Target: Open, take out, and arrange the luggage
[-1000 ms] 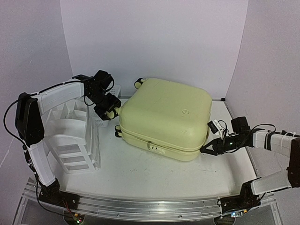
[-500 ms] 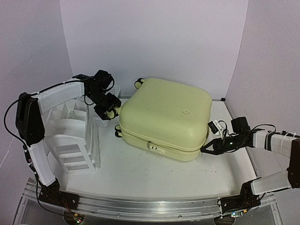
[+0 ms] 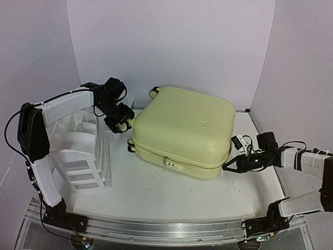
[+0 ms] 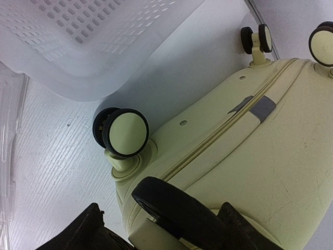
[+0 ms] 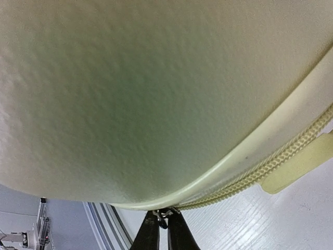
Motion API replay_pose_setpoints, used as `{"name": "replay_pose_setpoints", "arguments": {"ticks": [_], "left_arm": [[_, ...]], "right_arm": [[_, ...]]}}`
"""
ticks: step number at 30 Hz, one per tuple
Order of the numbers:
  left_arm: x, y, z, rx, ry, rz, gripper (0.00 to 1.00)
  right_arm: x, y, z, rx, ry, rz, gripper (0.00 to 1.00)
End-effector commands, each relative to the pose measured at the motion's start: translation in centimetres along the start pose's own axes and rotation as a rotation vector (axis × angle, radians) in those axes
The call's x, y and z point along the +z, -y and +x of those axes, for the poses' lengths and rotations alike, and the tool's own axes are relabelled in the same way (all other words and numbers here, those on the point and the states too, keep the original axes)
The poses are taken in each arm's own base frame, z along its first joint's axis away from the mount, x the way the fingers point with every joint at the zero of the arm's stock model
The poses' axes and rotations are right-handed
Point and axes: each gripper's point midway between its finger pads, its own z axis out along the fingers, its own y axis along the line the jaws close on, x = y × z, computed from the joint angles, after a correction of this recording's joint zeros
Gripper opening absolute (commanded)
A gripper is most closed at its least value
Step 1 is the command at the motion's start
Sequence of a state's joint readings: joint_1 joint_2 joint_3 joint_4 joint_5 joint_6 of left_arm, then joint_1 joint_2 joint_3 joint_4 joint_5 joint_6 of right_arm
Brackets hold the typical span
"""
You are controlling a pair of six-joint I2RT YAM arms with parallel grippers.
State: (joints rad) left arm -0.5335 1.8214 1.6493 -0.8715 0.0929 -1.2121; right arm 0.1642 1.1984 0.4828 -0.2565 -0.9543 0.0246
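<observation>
1. Here's the luggage [image 3: 182, 130], lying flat on the middle of the table [image 3: 156, 195]; lid down, front seam closed; its wheeled end faces left, towards the white drawer unit [image 3: 78, 151] and the mesh basket [image 4: 78, 41].
2. Left gripper [image 4: 161, 232] is at that wheeled end, jaws spread wide; they straddle one black wheel [image 4: 177, 211]; the wheel is clamped between them.
3. Just beside it, a second wheel [image 4: 125, 133] with a cream face stands on the table, close under the basket's edge.
4. Right gripper [image 5: 159, 232] is low at the case's near right corner, right on the zipper seam [image 5: 270, 161]; its fingers are pinched together on the small metal zipper pull [image 5: 164, 212].
</observation>
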Motion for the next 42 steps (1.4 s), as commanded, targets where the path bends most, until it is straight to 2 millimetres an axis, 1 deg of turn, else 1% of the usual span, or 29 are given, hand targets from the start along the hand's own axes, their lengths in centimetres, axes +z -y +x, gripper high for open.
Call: {"name": "replay_pose_setpoints", "arguments": {"ticks": [1,8,12,13,15,17,20,22,28,32,34,35,37,40,42], "left_arm": [[-1.9,2.5,-0.2,0.161,0.037,0.07,0.03],[-1.8,2.3,-0.3,0.152,0.036,0.064,0.03],[-1.9,2.3,-0.3,0.146,0.035,0.067,0.04],[-1.8,2.3,-0.3,0.145,0.034,0.066,0.04],[-1.8,2.2,-0.3,0.144,0.031,0.065,0.04],[-1.7,2.2,-0.3,0.144,0.027,0.064,0.04],[-1.7,2.1,-0.2,0.142,0.024,0.062,0.04],[-1.6,2.1,-0.2,0.141,0.022,0.063,0.04],[-1.5,2.0,-0.1,0.139,0.014,0.063,0.04],[-1.7,2.0,-0.2,0.137,0.019,0.065,0.03],[-1.8,2.0,-0.2,0.136,0.025,0.064,0.03],[-1.8,1.9,-0.3,0.137,0.028,0.061,0.03],[-1.7,1.7,-0.5,0.136,0.032,0.056,0.03],[-1.7,1.2,-0.7,0.133,0.038,0.046,0.03],[-1.8,1.0,-0.9,0.136,0.049,0.043,0.02]], "right_arm": [[0.0,-0.5,-2.2,-0.064,0.07,0.004,0.0],[-0.6,0.3,-3.1,-0.039,0.103,0.096,0.0],[-0.7,1.6,-3.5,-0.026,0.114,0.17,0.0],[-0.7,1.9,-3.7,-0.02,0.122,0.184,0.01],[-0.5,1.9,-4.2,-0.021,0.149,0.18,0.1],[-0.4,1.9,-4.7,-0.021,0.178,0.185,0.15],[-0.2,1.7,-5.2,-0.036,0.203,0.19,0.19],[0.0,1.6,-5.3,-0.044,0.203,0.186,0.19],[0.6,1.2,-5.4,-0.062,0.2,0.175,0.12],[0.7,0.9,-5.4,-0.075,0.2,0.169,0.0],[0.4,1.0,-5.5,-0.085,0.211,0.188,0.0],[0.2,1.1,-5.5,-0.095,0.209,0.212,0.0],[-0.6,2.7,-4.0,-0.079,0.141,0.328,0.0],[-2.7,5.4,-2.5,-0.096,0.052,0.55,0.0],[-3.9,6.4,-2.3,-0.149,0.031,0.647,0.0]]}}
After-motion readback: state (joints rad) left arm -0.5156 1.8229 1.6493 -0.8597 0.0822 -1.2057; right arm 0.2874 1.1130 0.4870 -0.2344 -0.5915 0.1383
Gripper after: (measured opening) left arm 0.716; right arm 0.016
